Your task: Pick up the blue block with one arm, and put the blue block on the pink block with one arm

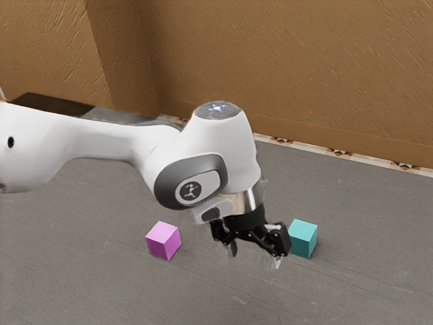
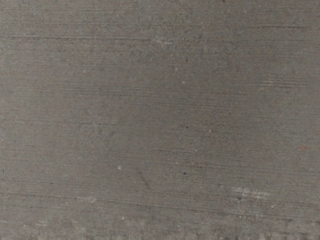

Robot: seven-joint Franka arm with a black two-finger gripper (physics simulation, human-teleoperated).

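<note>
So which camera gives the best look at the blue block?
The exterior view: the blue block sits in plain sight on the table, just beside the end effector. The wrist view looks at grey table surface instead.

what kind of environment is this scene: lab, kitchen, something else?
Probably a bare simulated tabletop workcell, not a furnished room: a grey textured table, plain brown walls behind it, and a pink block and a blue block on either side of the gripper.
</note>
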